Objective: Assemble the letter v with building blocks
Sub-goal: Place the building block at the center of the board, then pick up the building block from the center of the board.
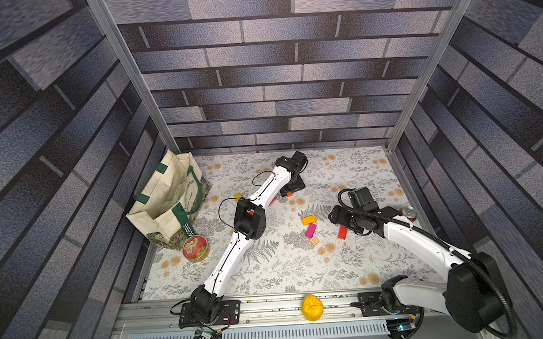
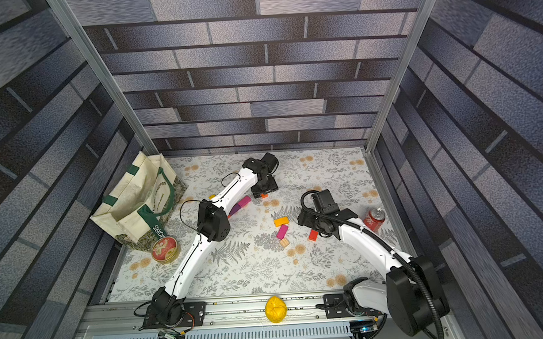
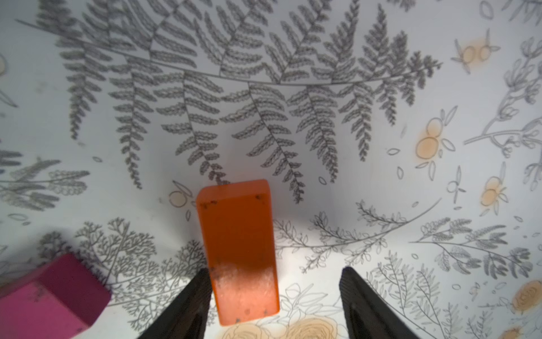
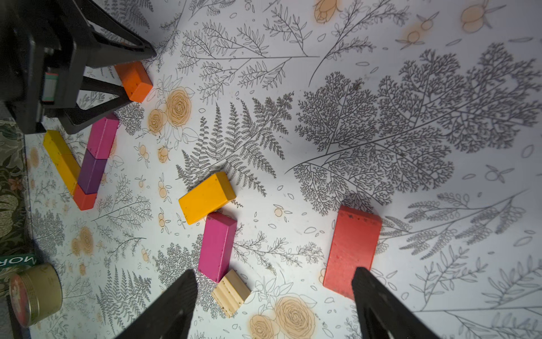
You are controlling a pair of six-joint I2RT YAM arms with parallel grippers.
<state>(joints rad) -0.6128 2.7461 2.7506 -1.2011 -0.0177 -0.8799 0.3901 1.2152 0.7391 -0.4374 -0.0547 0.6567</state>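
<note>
Left end effector (image 3: 274,269) straddles orange block (image 3: 237,249) on floral tabletop (image 3: 381,117) inside brick-print walls (image 1: 273,49).

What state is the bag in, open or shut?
Open: in both top views the bag stands with its mouth spread wide, its pale inside showing. Whether anything lies inside, I cannot tell.
</note>
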